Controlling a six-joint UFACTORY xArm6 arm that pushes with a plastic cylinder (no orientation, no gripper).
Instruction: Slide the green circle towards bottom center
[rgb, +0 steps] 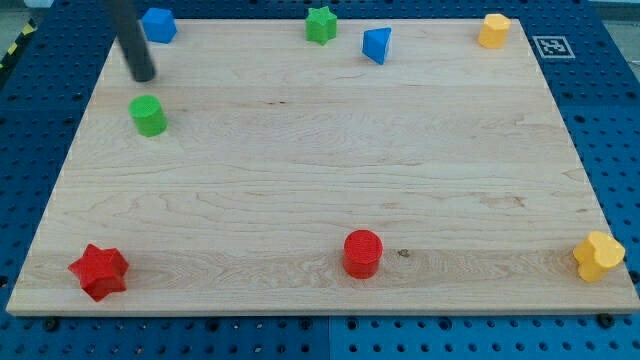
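The green circle (148, 116) is a short green cylinder on the wooden board (320, 180), near the view's left edge in the upper part. My tip (144, 75) is the lower end of the dark rod that comes in from the view's top left. The tip stands just above the green circle in the view, slightly to its left, with a small gap between them. The red circle (362, 253) sits at the view's bottom centre.
A blue block (158, 24) sits at the top left, a green star (321, 25) and a blue triangle (377, 45) at the top centre, a yellow block (493, 31) at the top right. A red star (99, 271) is bottom left, a yellow block (598, 256) bottom right.
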